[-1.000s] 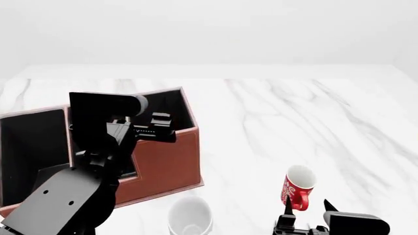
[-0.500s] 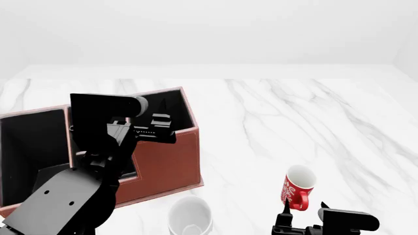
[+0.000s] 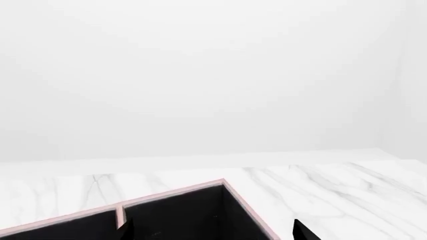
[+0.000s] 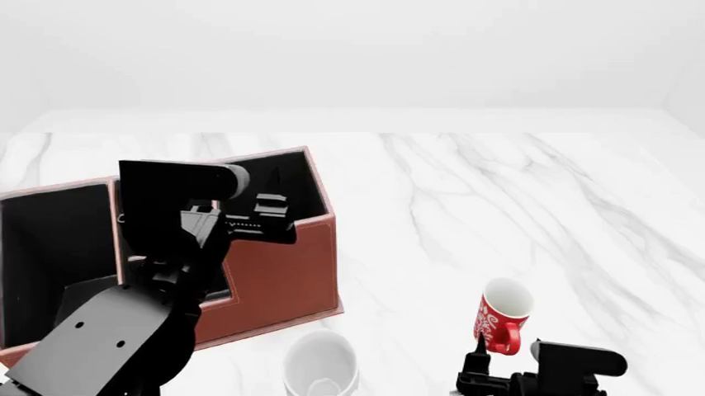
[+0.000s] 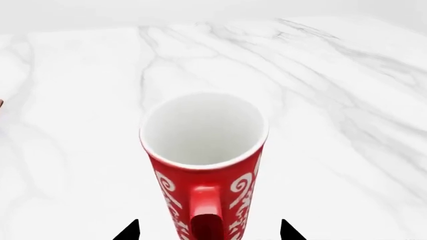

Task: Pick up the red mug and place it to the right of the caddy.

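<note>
We have only lined up: our right gripper (image 5: pixel 208 231), fingers spread, straddles the red mug (image 5: pixel 203 165) still standing on the desk (image 4: pixel 529 198), well apart from the caddy (image 4: pixel 281 276), so grasping, lifting and placing remain.

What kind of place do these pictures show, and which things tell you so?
Probably a simulated desk or tabletop, not a real room: a white marble table before blank pale walls, holding a leather-look caddy, a red mug and a white mug. The flat render look supports this.
</note>
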You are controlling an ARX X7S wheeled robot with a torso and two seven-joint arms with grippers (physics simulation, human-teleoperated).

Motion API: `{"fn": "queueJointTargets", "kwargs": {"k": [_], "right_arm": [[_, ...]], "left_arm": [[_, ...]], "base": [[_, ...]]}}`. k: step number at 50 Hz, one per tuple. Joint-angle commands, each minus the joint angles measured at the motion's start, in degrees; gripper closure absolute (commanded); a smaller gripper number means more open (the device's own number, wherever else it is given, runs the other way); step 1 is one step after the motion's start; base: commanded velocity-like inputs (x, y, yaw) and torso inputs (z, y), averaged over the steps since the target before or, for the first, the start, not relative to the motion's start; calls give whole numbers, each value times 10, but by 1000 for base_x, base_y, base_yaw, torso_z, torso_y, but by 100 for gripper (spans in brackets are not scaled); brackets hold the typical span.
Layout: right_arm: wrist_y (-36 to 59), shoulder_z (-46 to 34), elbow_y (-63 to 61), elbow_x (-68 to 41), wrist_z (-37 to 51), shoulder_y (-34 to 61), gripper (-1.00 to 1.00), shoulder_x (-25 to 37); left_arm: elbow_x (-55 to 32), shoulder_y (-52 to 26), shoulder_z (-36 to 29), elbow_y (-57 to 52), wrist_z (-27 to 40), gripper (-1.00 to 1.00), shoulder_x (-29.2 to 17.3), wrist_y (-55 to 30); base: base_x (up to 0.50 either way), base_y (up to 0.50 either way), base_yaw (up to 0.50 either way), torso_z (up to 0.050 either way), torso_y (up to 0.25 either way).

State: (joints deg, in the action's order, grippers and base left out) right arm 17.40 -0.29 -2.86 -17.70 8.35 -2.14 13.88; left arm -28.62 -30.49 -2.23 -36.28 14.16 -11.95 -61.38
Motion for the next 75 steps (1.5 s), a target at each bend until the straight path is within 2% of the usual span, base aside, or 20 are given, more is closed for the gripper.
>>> {"fn": "queueJointTargets", "kwargs": {"k": [1,3,4,22,30,38,45,50,51,56,66,73,75], "right_arm": [[5,-2,25,-5,0,18,-100,0],[2,-2,23,-4,0,16,-100,0],[-1,-3,21,-3,0,14,100,1],[-7,-3,24,-7,4,15,100,3],[12,-5,-42,-6,11,10,100,21],[88,-38,-143,-11,-11,74,100,71],[110,-87,-79,6,-58,187,100,88],[62,-149,18,33,-124,269,100,77],[34,-170,85,50,-142,308,100,64],[-48,-180,285,40,-202,411,100,7],[-217,-209,601,64,-260,522,100,-82],[-300,-205,768,60,-285,576,100,-119],[-305,-205,776,62,-286,576,100,-121]], "left_arm": [[-2,1,-4,5,3,-100,-2,5],[-3,0,-5,5,3,-100,-3,5],[-3,0,-5,5,4,-100,-3,5],[-7,1,-8,9,8,-100,-8,11],[-11,1,-7,10,10,-100,-10,12],[-14,0,-7,8,13,-100,-11,11],[-15,-1,-7,14,13,-100,-13,15],[-16,-2,-6,18,15,-100,-14,17],[-17,-3,-6,18,15,-100,-14,17],[-21,-4,-3,15,17,-100,-15,15],[-24,-9,-5,19,19,-100,-17,16],[-27,-13,-8,19,22,-100,-16,13],[-27,-13,-9,19,22,-100,-17,13]], "base": [[0,0,0,0,0],[0,0,0,0,0],[0,0,0,0,0],[0,0,0,0,0],[0,0,0,0,0],[0,0,0,0,0],[0,0,0,0,0],[0,0,0,0,0],[0,0,0,0,0],[0,0,0,0,0],[0,0,0,0,1],[0,0,0,0,0],[0,0,0,0,5]]}}
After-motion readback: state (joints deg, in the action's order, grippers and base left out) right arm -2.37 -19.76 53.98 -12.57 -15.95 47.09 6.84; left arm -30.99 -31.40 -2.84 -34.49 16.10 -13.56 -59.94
